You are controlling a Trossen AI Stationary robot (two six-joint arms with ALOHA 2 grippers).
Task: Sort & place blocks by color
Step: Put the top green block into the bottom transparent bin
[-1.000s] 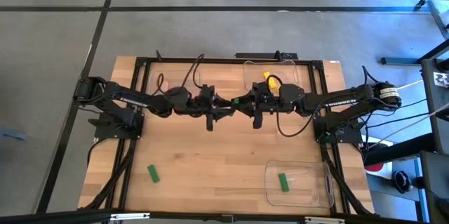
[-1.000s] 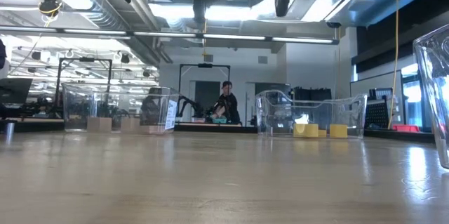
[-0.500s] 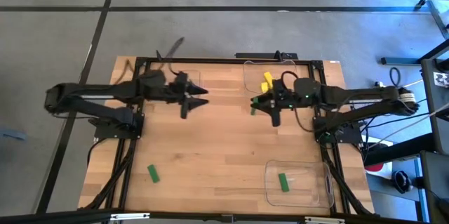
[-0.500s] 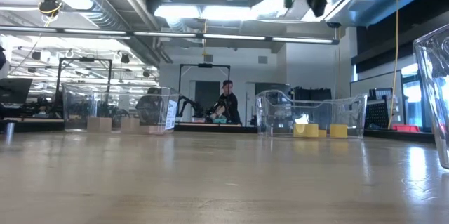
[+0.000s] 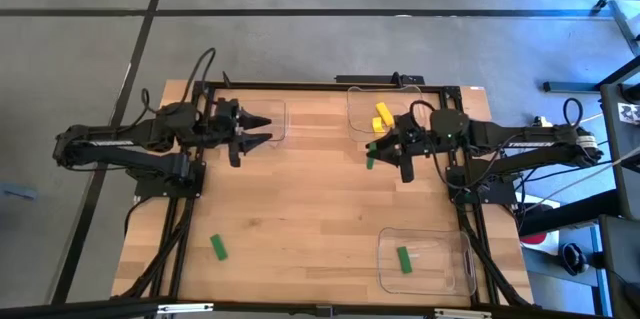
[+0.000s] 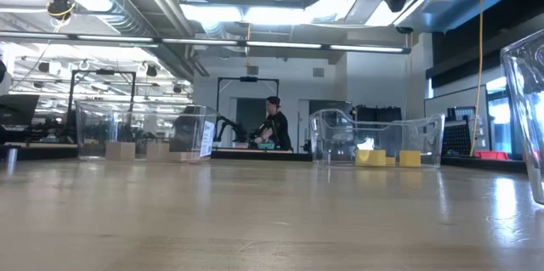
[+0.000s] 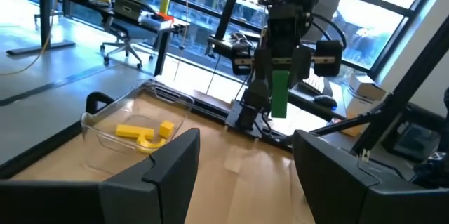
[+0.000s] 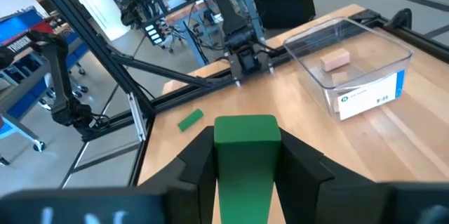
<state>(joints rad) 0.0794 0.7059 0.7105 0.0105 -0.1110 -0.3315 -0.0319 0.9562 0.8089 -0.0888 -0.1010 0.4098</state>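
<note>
The right gripper [image 8: 245, 175], in the upper right of the high view, has its fingers closed on a green block [image 8: 245, 155]. The block looks like light, hard wood with flat, smooth sides, so it should not bend or break. I think pinching its two long flat sides, near the middle, holds it best.

The left gripper [image 5: 258, 129], in the upper left, has its fingers open and holds nothing.

Another green block [image 5: 218, 248] lies on the table [image 5: 300, 209] at the lower left. One more green block [image 5: 403, 259] sits in the clear tray [image 5: 465, 269] at the lower right.

overhead, table-level, two wrist views; shared table [image 5: 300, 209]
</note>
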